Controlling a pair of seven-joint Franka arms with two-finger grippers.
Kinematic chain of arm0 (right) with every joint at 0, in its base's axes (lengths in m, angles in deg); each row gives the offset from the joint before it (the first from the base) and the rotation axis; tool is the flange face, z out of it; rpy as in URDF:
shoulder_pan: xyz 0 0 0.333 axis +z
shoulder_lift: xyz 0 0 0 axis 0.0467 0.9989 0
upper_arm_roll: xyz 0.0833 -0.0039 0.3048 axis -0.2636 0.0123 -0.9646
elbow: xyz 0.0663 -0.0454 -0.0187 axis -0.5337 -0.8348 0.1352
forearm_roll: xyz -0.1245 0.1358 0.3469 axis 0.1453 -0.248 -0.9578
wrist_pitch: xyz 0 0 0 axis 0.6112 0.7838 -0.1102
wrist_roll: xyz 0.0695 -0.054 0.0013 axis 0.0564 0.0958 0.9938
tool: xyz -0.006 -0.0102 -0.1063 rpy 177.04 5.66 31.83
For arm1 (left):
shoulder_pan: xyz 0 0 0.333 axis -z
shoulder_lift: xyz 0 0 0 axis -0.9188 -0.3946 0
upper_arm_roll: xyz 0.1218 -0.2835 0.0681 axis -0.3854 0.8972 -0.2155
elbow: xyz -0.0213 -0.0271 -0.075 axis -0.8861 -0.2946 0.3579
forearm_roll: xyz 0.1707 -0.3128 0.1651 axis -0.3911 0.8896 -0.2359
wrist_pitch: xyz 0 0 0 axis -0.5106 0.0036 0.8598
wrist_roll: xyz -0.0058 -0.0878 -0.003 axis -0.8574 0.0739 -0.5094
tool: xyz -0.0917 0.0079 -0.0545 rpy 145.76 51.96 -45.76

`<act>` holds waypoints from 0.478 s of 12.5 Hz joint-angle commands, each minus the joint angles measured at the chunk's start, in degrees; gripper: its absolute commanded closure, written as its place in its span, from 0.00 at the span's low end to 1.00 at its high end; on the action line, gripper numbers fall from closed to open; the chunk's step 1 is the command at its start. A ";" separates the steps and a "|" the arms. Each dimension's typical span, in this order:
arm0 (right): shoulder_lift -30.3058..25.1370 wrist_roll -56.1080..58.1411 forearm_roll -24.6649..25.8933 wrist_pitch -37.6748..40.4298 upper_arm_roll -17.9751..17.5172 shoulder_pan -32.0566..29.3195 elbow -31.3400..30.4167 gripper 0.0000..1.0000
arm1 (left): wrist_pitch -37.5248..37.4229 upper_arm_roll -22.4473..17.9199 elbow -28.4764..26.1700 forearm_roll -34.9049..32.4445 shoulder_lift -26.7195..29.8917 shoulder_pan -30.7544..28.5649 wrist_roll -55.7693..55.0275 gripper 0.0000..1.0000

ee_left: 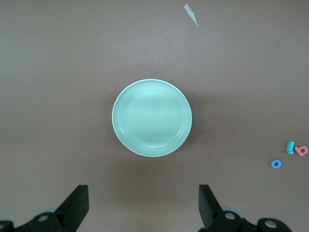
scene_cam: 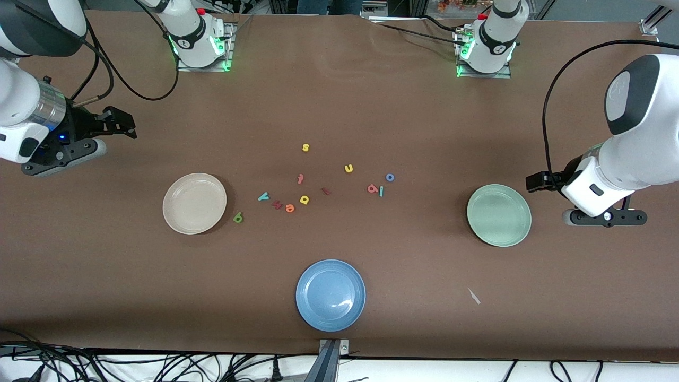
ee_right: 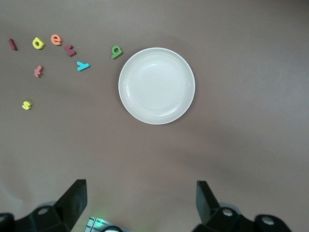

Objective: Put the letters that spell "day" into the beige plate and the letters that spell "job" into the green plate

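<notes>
Brown counter (scene_cam: 339,95), both plates empty. Beige plate (scene_cam: 194,203) toward right arm's end; green "a" (scene_cam: 238,217) just beside it, teal "y" (scene_cam: 263,197) and yellow "d" (scene_cam: 304,200) nearby. Green plate (scene_cam: 498,215) toward left arm's end; blue "o" (scene_cam: 390,177), teal "j" (scene_cam: 381,191), salmon "b" (scene_cam: 372,188) clustered well apart from it. Right gripper (ee_right: 140,193) over counter beside beige plate, fingers spread, holding nothing. Left gripper (ee_left: 144,195) beside green plate, fingers likewise spread, empty.

front view: high above the desk (scene_cam: 371,106), facing both arm bases
left wrist view: looks straight down on the green plate (ee_left: 152,118)
right wrist view: straight down on the beige plate (ee_right: 157,85)
shared: both plates appear in the front view too
</notes>
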 commanded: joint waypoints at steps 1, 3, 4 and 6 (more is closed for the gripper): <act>0.58 -0.68 -0.43 0.87 -0.19 -0.54 1.58 0.00 | 0.52 -0.14 -0.76 -0.13 0.87 -0.02 0.45 0.00; 0.67 -0.60 -0.34 0.87 -0.19 -0.46 1.66 0.00 | 0.52 -0.14 -0.76 -0.12 0.79 -0.02 0.45 0.00; 0.84 -0.60 -0.34 0.78 -0.19 -0.54 1.66 0.00 | 0.52 -0.14 -0.76 -0.12 0.78 -0.10 0.45 0.00; 0.93 -0.68 -0.34 0.69 -0.27 -0.46 1.58 0.00 | 0.43 -0.14 -0.76 -0.12 0.78 -0.10 0.45 0.00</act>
